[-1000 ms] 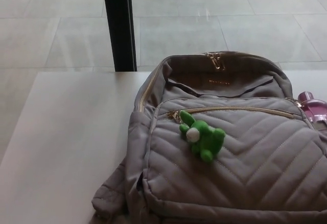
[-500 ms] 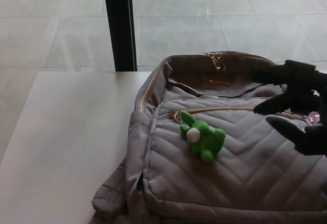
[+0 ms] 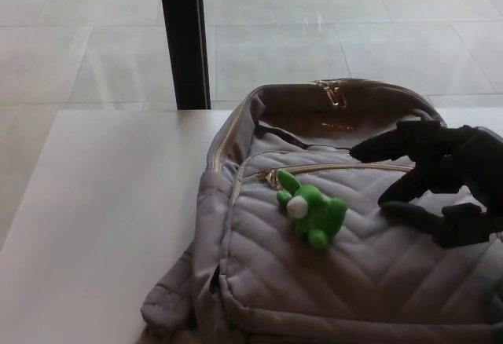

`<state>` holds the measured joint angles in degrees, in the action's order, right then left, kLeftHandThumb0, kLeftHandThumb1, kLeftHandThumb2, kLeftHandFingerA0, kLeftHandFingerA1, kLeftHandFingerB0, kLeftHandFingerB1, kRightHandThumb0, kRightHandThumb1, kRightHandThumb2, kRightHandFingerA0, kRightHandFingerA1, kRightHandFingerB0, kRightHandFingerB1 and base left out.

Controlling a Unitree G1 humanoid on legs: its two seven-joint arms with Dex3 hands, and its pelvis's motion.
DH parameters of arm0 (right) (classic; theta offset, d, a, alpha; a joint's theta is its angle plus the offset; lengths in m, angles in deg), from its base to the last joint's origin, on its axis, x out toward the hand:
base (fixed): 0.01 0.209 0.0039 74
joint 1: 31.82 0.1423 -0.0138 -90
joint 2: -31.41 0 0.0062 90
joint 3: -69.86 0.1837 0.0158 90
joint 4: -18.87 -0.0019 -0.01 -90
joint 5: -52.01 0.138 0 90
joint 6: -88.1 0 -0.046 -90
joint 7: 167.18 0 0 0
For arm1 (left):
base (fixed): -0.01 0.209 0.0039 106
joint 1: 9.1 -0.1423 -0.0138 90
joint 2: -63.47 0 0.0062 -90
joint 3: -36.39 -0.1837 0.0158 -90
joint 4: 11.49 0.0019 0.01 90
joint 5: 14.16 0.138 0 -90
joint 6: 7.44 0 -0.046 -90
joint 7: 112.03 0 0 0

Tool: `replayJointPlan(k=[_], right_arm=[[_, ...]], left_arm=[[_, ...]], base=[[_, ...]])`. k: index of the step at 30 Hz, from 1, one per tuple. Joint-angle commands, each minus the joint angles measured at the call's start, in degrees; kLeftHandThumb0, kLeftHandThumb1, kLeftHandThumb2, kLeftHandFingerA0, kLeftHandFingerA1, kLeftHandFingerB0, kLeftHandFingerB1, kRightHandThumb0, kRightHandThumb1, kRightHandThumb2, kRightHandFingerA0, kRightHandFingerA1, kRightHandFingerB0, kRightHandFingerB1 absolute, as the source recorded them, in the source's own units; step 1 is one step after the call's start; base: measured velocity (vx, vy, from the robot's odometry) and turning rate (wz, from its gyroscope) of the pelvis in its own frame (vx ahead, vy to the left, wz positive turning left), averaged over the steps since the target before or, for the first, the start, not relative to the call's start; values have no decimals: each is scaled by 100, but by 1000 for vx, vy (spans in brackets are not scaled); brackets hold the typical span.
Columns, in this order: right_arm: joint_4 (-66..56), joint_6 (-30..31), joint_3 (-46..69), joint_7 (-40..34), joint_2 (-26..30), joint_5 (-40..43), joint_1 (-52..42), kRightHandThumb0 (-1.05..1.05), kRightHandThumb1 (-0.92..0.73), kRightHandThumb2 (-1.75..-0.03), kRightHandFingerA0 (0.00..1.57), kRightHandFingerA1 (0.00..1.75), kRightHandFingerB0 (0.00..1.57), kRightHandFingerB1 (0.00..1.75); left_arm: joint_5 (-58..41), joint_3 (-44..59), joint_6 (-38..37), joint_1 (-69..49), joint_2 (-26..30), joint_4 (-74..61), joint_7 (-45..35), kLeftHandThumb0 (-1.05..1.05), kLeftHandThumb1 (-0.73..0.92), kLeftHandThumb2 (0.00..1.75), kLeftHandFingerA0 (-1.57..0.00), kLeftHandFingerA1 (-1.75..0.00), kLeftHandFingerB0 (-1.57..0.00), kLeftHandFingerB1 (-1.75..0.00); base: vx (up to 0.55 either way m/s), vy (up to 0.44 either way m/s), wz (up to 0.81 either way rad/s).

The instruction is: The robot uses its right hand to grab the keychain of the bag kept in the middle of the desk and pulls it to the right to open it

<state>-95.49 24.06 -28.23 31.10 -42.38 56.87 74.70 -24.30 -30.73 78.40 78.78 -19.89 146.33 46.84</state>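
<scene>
The right robot hand (image 3: 428,183) hangs over the bag's (image 3: 354,281) right side, fingers (image 3: 377,148) spread, holding nothing. To its left a plush green keychain (image 3: 311,210) with a white patch lies on the quilted grey front pocket, its long axis slanting from the gold zipper (image 3: 346,168) pull at upper left toward lower right. The bag rests on the pale desk (image 3: 102,218).
</scene>
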Motion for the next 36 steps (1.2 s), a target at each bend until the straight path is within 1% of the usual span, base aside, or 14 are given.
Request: replayJointPlan(k=[1, 10, 11, 12, 16, 17, 18, 21, 22, 24, 25, 29, 31, 36], right_arm=[[-196, 101, -346, 35, 93, -643, 182, -69, -67, -60, 66, 72, 55, 42], [-362, 105, -746, 18, -63, -1113, 475, -70, -67, -60, 68, 75, 53, 41], [-345, 117, -747, 37, -69, -1119, 476, -70, -67, -60, 68, 75, 53, 41], [-355, 208, -744, 75, -66, -1112, 485, -71, -66, -61, 67, 73, 52, 41], [-361, 398, -699, 158, -15, -1190, 516, -74, -68, -60, 66, 72, 49, 39], [-348, 426, -700, 187, 19, -1234, 513, -74, -53, -95, 62, 75, 40, 53], [-335, 502, -708, 224, 67, -1290, 514, -80, -53, -77, 66, 74, 42, 45], [-282, 606, -682, 278, 133, -1382, 472, -77, -64, -63, 65, 72, 45, 38], [-289, 654, -671, 305, 152, -1388, 438, -73, -66, -61, 64, 75, 44, 37], [-235, 616, -726, 344, 189, -1477, 439, -84, -58, -94, 64, 75, 34, 47], [-260, 638, -775, 377, 203, -1523, 460, -75, -68, -60, 65, 73, 38, 34], [-236, 575, -879, 429, 164, -1626, 522, -78, -66, -61, 62, 74, 34, 33], [-211, 336, -1165, 493, 96, -1799, 730, -80, -54, -94, 67, 84, 22, 48], [-193, 388, -1432, 548, 18, -2017, 978, -82, -52, -92, 70, 87, 9, 44]], left_arm=[[13, -48, -149, 15, 123, 83, -1, -60, 59, 58, -59, -52, -53, -41], [84, -204, -209, -7, 131, 31, 62, -59, 61, 59, -59, -51, -52, -41], [67, -202, -250, -18, 131, 40, 45, -61, 48, 86, -54, -61, -47, -54], [-54, -104, -129, 15, 117, 60, 28, -58, 59, 57, -59, -51, -54, -41], [-51, -115, -93, 75, 109, 27, 46, -57, 60, 58, -59, -51, -54, -42], [-10, -151, -107, 69, 116, 22, 69, -61, 48, 86, -55, -61, -47, -53], [46, -200, -145, 53, 121, -3, 105, -60, 60, 59, -60, -51, -52, -41], [-40, -147, -113, 61, 114, -1, 52, -60, 47, 84, -54, -61, -47, -54], [51, -216, -139, 82, 138, 35, 133, -58, 60, 59, -61, -50, -53, -41], [66, -240, -153, 79, 153, 26, 109, -60, 49, 86, -53, -61, -45, -53], [8, -192, -143, 82, 141, 30, 89, -55, 61, 59, -59, -51, -52, -42], [34, -222, -126, 113, 156, 75, 52, -60, 50, 86, -53, -61, -43, -52], [-4, -199, -100, 112, 146, 62, 32, -62, 54, 63, -55, -52, -50, -44], [37, -226, -140, 115, 141, 80, 108, -57, 62, 59, -60, -48, -54, -41]], base=[[0, 0, 0], [0, 0, 0], [0, 0, 0], [0, 0, 0], [0, 0, 0], [0, 0, 0], [0, 0, 0], [0, 0, 0], [0, 0, 0], [0, 0, 0], [0, 0, 0], [0, 0, 0], [0, 0, 0], [0, 0, 0]])
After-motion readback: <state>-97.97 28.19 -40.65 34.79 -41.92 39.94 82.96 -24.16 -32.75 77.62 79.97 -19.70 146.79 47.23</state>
